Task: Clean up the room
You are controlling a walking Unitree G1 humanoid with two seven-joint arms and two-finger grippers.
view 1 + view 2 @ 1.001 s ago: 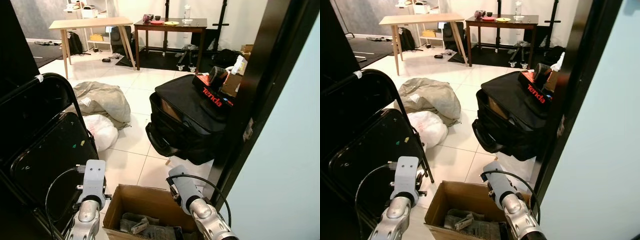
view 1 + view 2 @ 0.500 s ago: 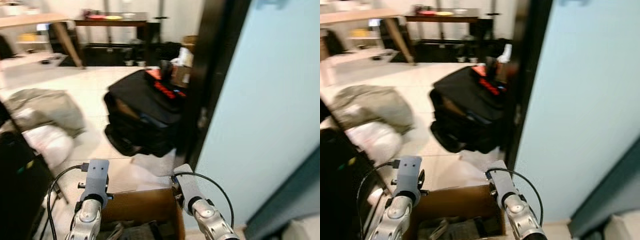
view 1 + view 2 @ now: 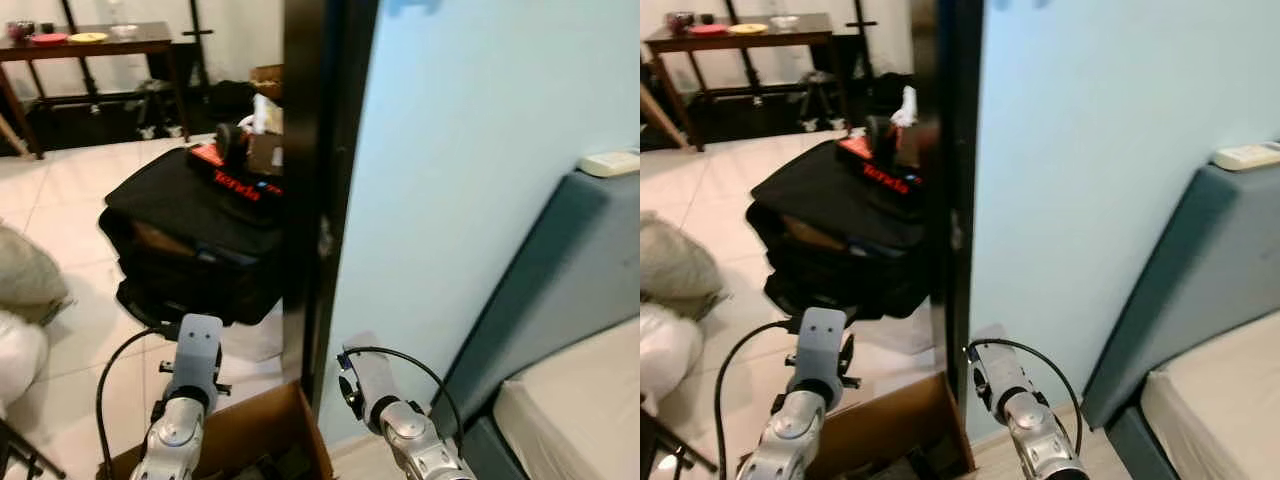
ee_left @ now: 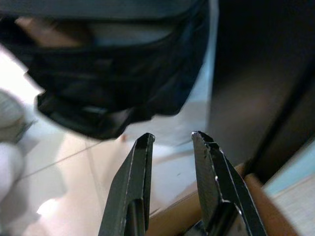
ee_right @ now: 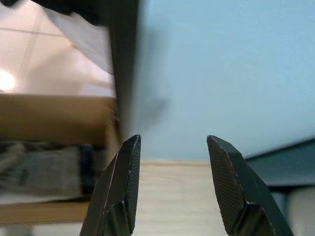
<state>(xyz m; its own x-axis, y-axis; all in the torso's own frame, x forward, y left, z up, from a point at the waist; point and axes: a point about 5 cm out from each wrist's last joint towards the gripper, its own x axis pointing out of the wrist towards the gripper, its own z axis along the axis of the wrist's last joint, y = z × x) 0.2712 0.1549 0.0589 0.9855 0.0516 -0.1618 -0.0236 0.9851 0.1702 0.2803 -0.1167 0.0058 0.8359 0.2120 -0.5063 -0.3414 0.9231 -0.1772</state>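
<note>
The view has swung right: the light blue wall (image 3: pixel 470 150) and bed (image 3: pixel 580 400) now show. The cardboard box (image 3: pixel 255 440) sits below. Left gripper (image 4: pixel 172 147) and right gripper (image 5: pixel 172 152) hang apart, empty; cleanup continues elsewhere.

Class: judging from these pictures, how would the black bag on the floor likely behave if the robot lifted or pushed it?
The black bag looks soft-sided and bulging, so it would probably sag rather than stay stiff. It seems full, so likely heavy. The red box and other items loose on top might slide off if it tilts.
</note>
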